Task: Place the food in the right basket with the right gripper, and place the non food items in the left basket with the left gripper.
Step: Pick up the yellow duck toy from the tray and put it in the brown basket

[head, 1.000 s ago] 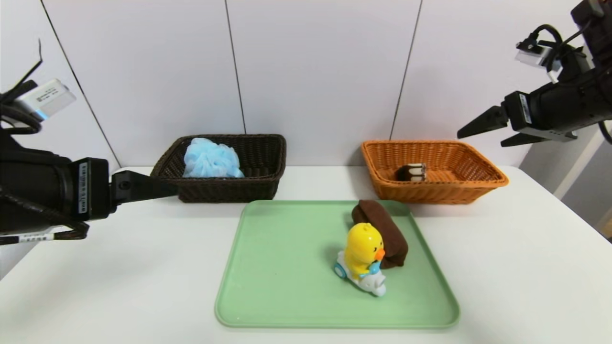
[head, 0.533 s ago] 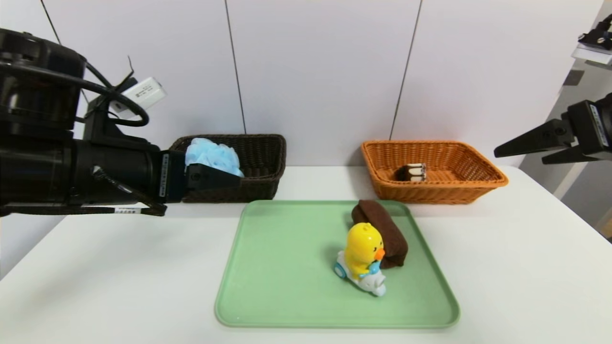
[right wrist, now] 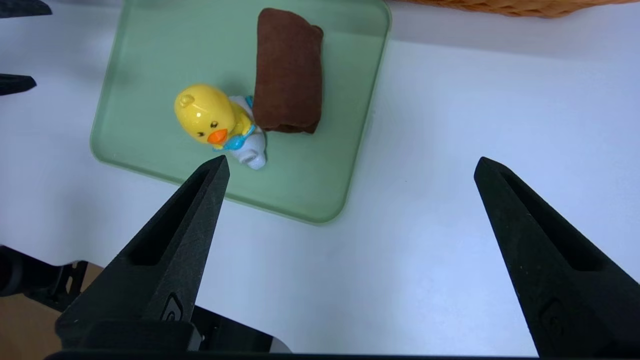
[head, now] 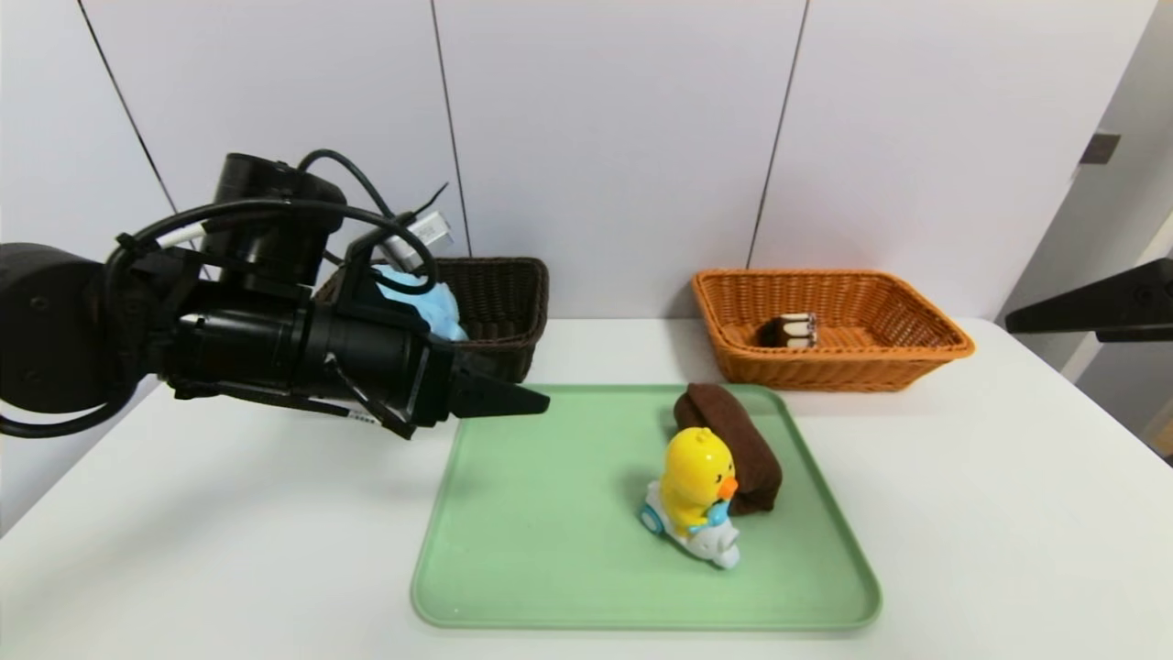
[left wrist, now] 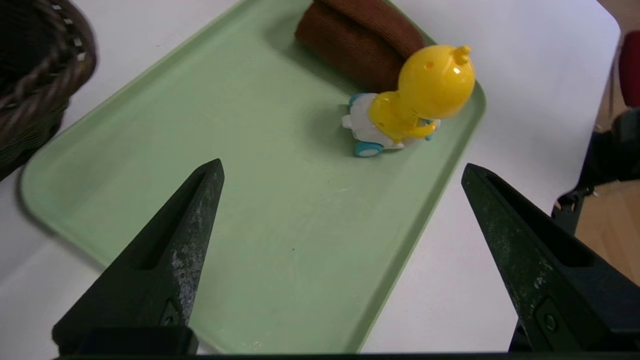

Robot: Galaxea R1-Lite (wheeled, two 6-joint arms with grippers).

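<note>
I work at a white table point(head: 229, 550) that runs back to a pale panelled wall point(head: 605, 137), its panels split by thin dark seams; off to my right the table's rounded corner gives way to a strip of wooden floor point(left wrist: 600, 240). A green tray point(head: 541, 541) lies in the middle of the table. On it a yellow duck toy point(head: 696, 490) on a white, blue-wheeled scooter stands upright, touching the near end of a rolled brown cloth point(head: 730, 443) that lies toward the tray's right far corner. Behind the tray, against the wall, sit my two baskets, well apart: the dark brown basket point(head: 499, 307) on the left holds a pale blue bath pouf point(head: 431, 307), and the orange basket point(head: 880, 353) on the right holds a small chocolate cake piece with a white stripe point(head: 788, 330). My left gripper point(left wrist: 340, 175) hangs above the table at the tray's left far corner, in front of the dark basket, tilted down toward the duck; its fingers point(left wrist: 195, 215) are spread wide with nothing between them. My right gripper point(right wrist: 350, 165) is high at the table's right edge, only one finger showing in the head view, and it too is spread wide and empty, looking down on the tray and bare tabletop.
</note>
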